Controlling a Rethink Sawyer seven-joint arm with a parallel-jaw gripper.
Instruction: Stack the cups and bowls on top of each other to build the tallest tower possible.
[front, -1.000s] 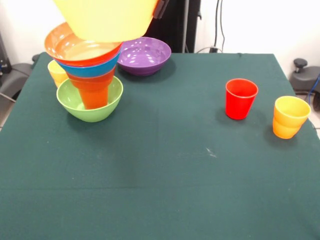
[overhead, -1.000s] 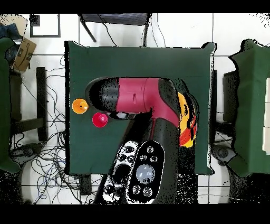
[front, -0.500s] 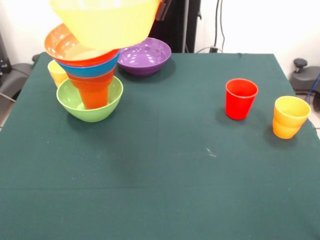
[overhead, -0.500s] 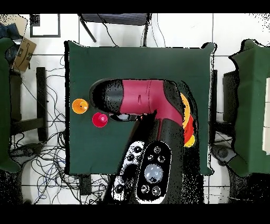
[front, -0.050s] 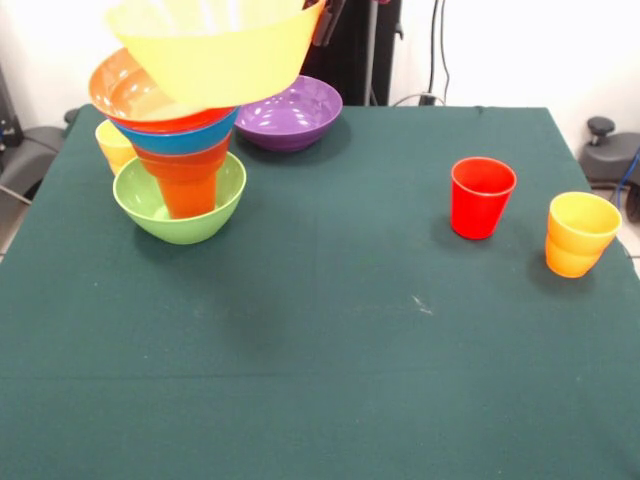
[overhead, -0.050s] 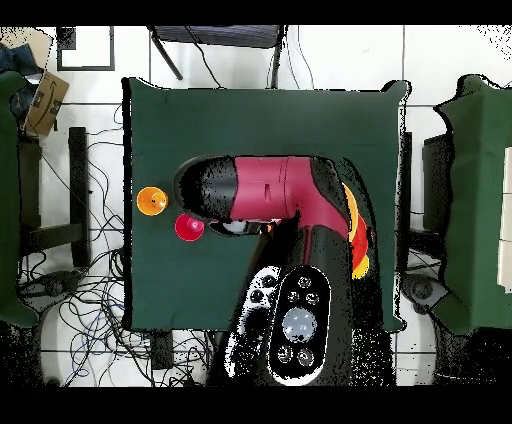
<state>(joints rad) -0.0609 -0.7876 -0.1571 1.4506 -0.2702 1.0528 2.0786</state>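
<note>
Tower (front, -0.050s: 180, 150): flaring glossy plastic | yellow bowl (front, -0.050s: 215, 55) held tilted above

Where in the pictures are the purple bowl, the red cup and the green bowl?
purple bowl (front, -0.050s: 290, 108): front view, on its inner wall.
red cup (front, -0.050s: 481, 205): front view, on its outer side wall.
green bowl (front, -0.050s: 190, 226): front view, on its outer front wall, below the rim.

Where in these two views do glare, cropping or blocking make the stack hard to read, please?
Front view: bright glare on the purple bowl; the tilted yellow bowl is cut by the top edge and hides part of the stack. Overhead view: the arm covers the tower, leaving only a sliver.
</note>
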